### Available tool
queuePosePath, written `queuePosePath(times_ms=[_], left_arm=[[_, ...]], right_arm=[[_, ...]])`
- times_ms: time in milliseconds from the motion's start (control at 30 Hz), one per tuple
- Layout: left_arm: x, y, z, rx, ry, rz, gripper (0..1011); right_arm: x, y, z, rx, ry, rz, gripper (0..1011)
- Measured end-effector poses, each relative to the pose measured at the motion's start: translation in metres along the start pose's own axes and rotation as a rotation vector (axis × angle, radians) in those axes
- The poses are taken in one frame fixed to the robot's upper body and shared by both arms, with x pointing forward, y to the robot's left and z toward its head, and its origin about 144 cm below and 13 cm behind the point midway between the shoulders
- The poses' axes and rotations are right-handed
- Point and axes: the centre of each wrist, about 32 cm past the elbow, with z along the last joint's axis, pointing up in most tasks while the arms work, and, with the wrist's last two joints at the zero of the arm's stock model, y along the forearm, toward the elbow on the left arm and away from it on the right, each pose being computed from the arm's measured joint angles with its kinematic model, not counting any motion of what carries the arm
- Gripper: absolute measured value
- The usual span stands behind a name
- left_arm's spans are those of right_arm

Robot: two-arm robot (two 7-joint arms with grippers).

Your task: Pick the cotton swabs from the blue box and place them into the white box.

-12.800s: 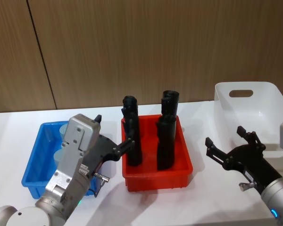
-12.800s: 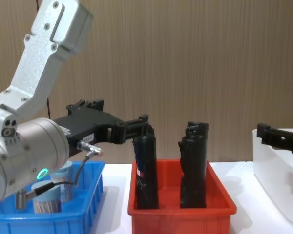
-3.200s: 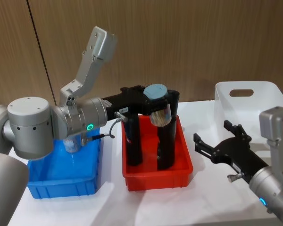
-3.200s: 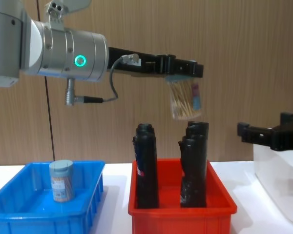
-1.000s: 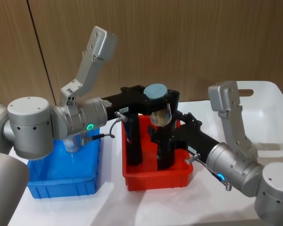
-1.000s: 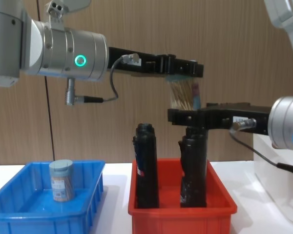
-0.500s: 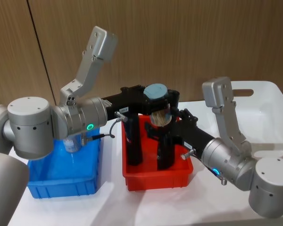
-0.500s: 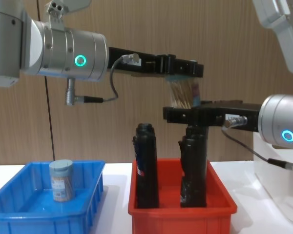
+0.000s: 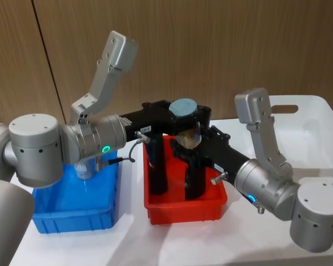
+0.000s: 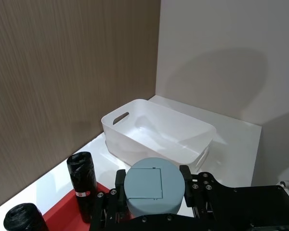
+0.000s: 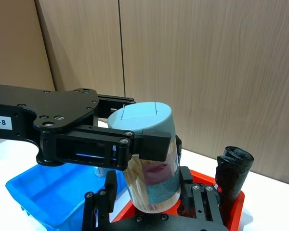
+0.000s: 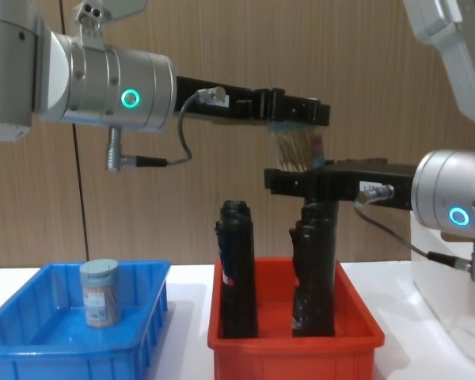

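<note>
A cotton swabs jar with a pale grey-blue lid hangs above the red bin, and my left gripper is shut on its lid end. In the chest view the jar shows between the left gripper above and my right gripper below. In its own wrist view the right gripper is open, its fingers straddling the jar's lower half with a small gap on one side. A second cotton swabs jar stands in the blue box at the left. The white box sits at the far right.
A red bin holding tall black rolls stands between the blue and white boxes, right under the held jar. A wooden wall rises behind the white table. The left wrist view looks over the lid at the white box.
My right arm has swung in from the right and brought its open fingers around the lower half of the jar. The left arm has brought the jar over from the blue box and is now still.
</note>
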Motion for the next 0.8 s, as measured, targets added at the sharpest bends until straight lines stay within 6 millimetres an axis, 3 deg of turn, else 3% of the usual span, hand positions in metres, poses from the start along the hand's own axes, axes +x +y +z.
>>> queuePosePath(times_ms=[233, 667, 800], left_arm=[[0.0, 0.0, 0.0, 0.0, 0.0, 0.0, 671], [0.0001, 0.0001, 0.0001, -0.001, 0.0, 0.0, 671], [-0.0003, -0.0003, -0.0001, 0.0, 0.0, -0.001, 747]], right_arm=[[-0.0006, 0.0014, 0.0007, 0.002, -0.003, 0.005, 634], [-0.0011, 0.0024, 0.0023, 0.004, -0.006, 0.008, 629], [-0.0028, 0.0033, 0.0032, 0.006, -0.008, 0.017, 629]])
